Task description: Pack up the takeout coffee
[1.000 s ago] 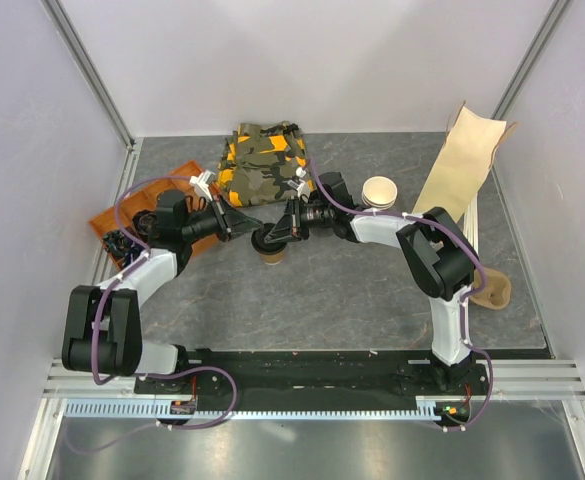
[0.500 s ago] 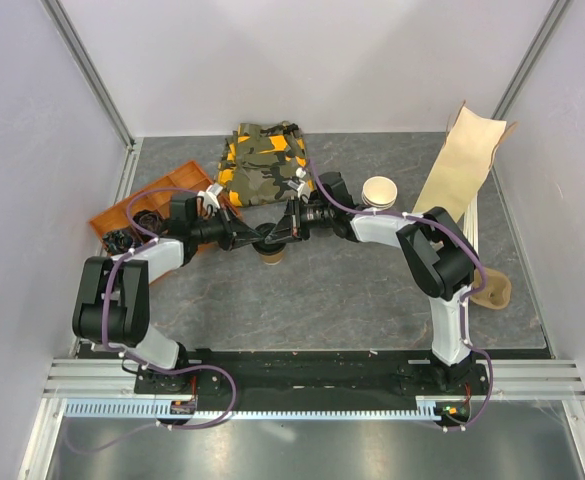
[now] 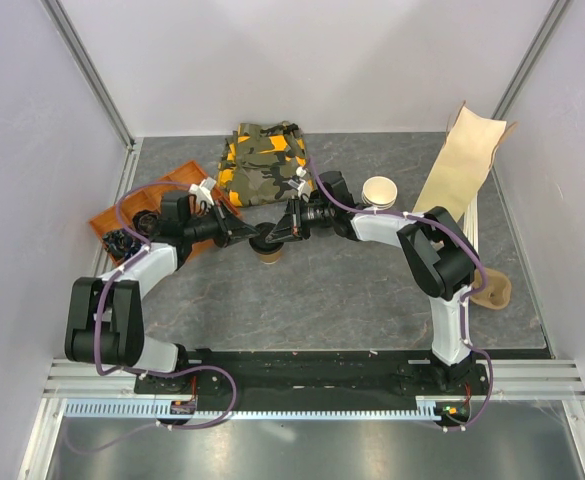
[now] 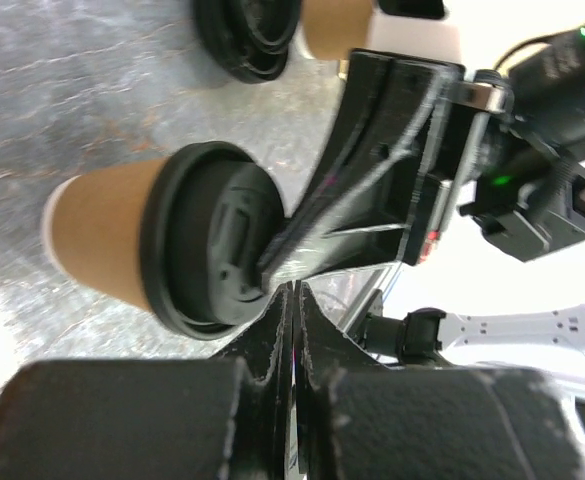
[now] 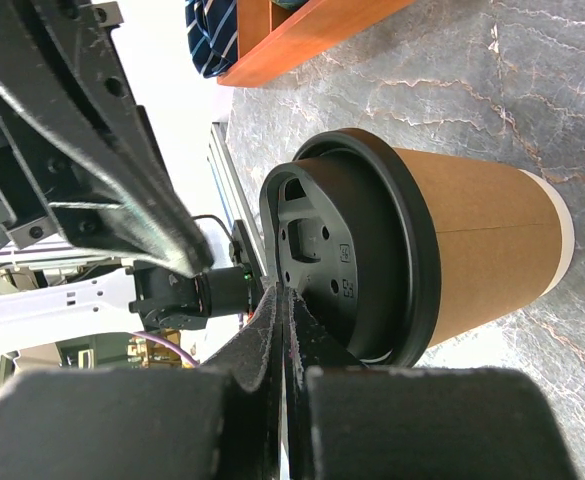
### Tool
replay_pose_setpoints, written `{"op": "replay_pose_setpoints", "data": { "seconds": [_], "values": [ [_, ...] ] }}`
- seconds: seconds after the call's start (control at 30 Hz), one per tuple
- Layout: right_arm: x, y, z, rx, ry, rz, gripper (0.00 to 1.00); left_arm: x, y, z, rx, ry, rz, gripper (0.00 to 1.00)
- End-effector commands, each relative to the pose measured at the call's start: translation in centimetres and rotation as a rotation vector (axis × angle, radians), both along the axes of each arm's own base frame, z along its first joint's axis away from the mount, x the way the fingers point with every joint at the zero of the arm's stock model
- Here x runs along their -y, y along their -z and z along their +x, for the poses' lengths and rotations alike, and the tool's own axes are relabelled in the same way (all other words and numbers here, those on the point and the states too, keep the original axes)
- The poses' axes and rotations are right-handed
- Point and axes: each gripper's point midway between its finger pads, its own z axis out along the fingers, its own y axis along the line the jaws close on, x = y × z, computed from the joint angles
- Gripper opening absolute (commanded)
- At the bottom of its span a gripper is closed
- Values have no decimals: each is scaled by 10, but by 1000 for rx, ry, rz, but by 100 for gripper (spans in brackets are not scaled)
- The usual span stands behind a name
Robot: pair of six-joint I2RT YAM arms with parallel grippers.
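The takeout coffee (image 3: 269,247), a brown paper cup with a black lid (image 5: 344,250), stands upright on the grey table between the two arms. My left gripper (image 3: 255,236) comes in from the left, shut with nothing between its fingers, and its tips (image 4: 292,292) sit at the lid's rim (image 4: 207,250). My right gripper (image 3: 283,230) comes in from the right, also shut and empty. Its tips (image 5: 281,292) lie against the lid's edge. In the left wrist view the right gripper's fingers (image 4: 372,200) press on the lid top.
An orange tray (image 3: 122,212) with small items sits at the left. A camouflage bag (image 3: 262,160) lies behind the cup. A stack of lidless paper cups (image 3: 379,190) and a tan paper bag (image 3: 462,165) stand at the right. Loose black lids (image 4: 244,40) lie nearby.
The left arm's elbow swung away from the base and back toward it while its tip stayed by the lid. The cup and right arm hardly moved.
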Motion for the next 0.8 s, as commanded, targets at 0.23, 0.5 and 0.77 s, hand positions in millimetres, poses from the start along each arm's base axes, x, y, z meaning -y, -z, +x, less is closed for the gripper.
{"op": "replay_pose_setpoints", "data": {
  "seconds": [0.23, 0.5, 0.77],
  "values": [
    [12, 40, 8, -52, 51, -103, 0, -8, 58, -6, -155, -23, 72, 2],
    [14, 45, 8, -44, 42, -126, 0, -12, 67, -7, -158, -7, 109, 2],
    [2, -7, 11, 45, -3, 10, 0, 6, -37, 0, 144, 87, -55, 16]
  ]
}}
